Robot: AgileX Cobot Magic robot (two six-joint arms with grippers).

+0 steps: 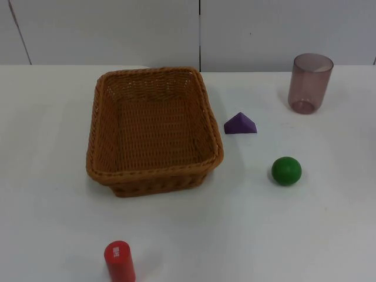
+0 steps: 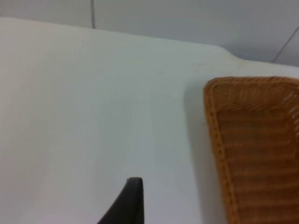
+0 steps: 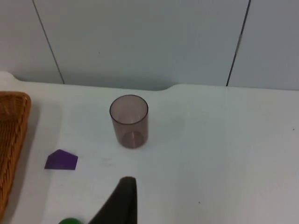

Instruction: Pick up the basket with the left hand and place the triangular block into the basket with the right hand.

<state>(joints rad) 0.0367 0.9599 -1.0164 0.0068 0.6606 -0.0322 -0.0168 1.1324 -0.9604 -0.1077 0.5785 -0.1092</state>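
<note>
Purple triangular block [image 1: 240, 124] lying on white tabletop [image 1: 294, 235], at 3 o'clock from brown woven wicker basket [image 1: 158, 179], just beside its rim but apart from it. Basket resting flat on tabletop, nothing inside, not yet lifted.

Left gripper [image 2: 127, 205] above bare tabletop off the basket's 9 o'clock side, well apart from the rim. Right gripper [image 3: 119, 203] above tabletop near green ball [image 1: 286, 170], facing block and translucent mauve plastic cup [image 1: 309, 82]. Cannot tell whether either pair of jaws is released or clenched.

Risks, as judgement only:
- Sloped faces of block likely to slip out of jaws if pinched across the slopes; better across flat sides.
- Close to basket wall, so a wide approach from 9 o'clock of block could nudge basket or jam against the weave.
- Ball at 4 o'clock from block, easily knocked and sent rolling.
- Cup at 2 o'clock from block, tall and light, could be tipped by a passing arm.
- Basket gripped at one rim likely to tilt, spilling block on release.
- Red cylinder [image 1: 119, 261] at 6 o'clock from basket, well apart, little danger.
</note>
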